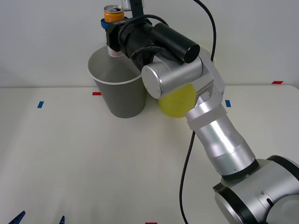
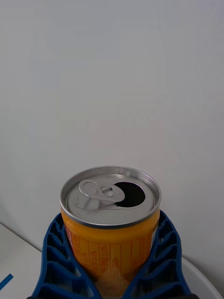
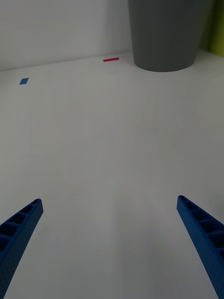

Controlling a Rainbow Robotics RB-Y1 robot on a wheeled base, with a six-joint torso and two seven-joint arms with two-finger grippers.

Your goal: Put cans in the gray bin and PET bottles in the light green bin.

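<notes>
And here's the right gripper (image 1: 110,29), up in the upper left of the front frame, clenched on the can (image 1: 113,15). In the right wrist view the blue ribbed fingers (image 2: 60,261) hug both sides of the orange body, with the can (image 2: 110,219) upright, its silver top showing and the drinking hole open. It looks a firm, centred grip, no tilt to speak of.

Moving outward: the can hangs above the far rim of the gray bin (image 1: 119,95), which stands upper centre-left on the white table (image 1: 93,163). Whether it sits fully inside the rim line or right at its back edge is hard to call from here. Just beside the gray bin, to the right and largely hidden behind the arm, is the light green bin (image 1: 175,102).

Down at the lower left edge of the front frame, the left gripper (image 1: 39,218) waits with its fingers spread wide and nothing between them. Its wrist camera looks across bare table toward the gray bin (image 3: 165,37).

So the step in hand reads as delivery, with the can carried to the correct bin. The next move calls for centring it over the opening if needed, then letting go so it drops cleanly inside without clipping the rim.
</notes>
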